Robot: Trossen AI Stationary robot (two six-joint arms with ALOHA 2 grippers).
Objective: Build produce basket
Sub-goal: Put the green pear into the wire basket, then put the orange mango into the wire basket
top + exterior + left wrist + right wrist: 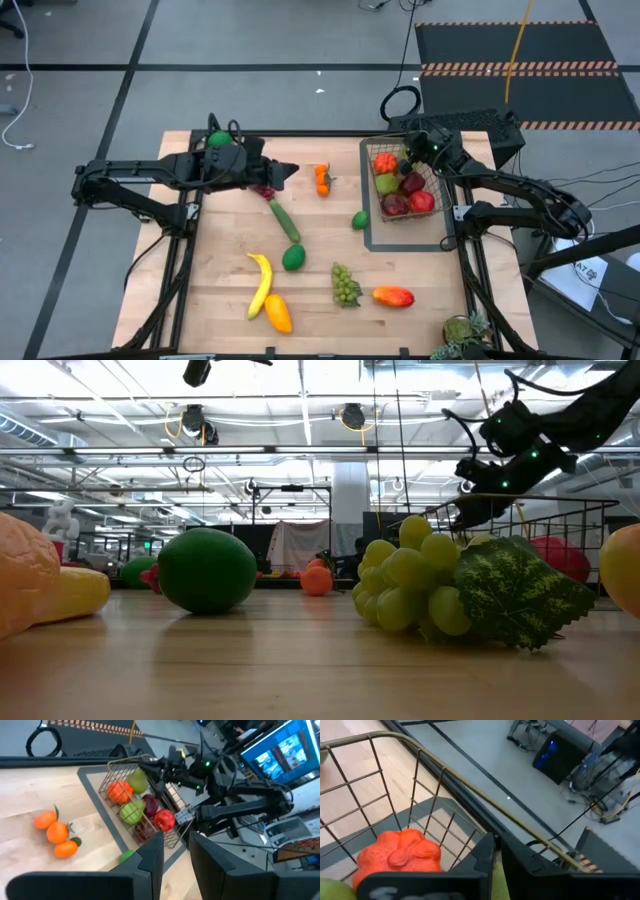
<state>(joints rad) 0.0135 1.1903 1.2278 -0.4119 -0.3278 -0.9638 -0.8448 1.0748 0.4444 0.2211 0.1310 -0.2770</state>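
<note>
The wire basket [441, 188] stands on a flat grey tray frame [372, 232] at the table's far right. It holds a lumpy orange-red fruit [400, 855], a green apple [386, 183] and red apples [420, 200]. My right gripper [497, 845] reaches into its far corner, shut over a yellow-green pear [137, 779]. My left gripper [176, 852] hovers at the far left, its fingers a small gap apart and empty, above a purple-red fruit [264, 190]. Banana [262, 282], cucumber [284, 220], green grapes [345, 285] and oranges [322, 180] lie on the table. My right gripper comes from above and from the right into the basket's far corner. Its fingers stand nearly together over the pear's top [496, 875]. The fingers themselves hide the place of contact, so which part they have cannot be told.
A lime [360, 220], a dark green fruit [293, 258], an orange-yellow fruit [278, 313] and a red-yellow mango [393, 296] lie on the near half. A green fruit [218, 140] sits behind my left arm. A leafy bunch [462, 330] lies at the near right corner.
</note>
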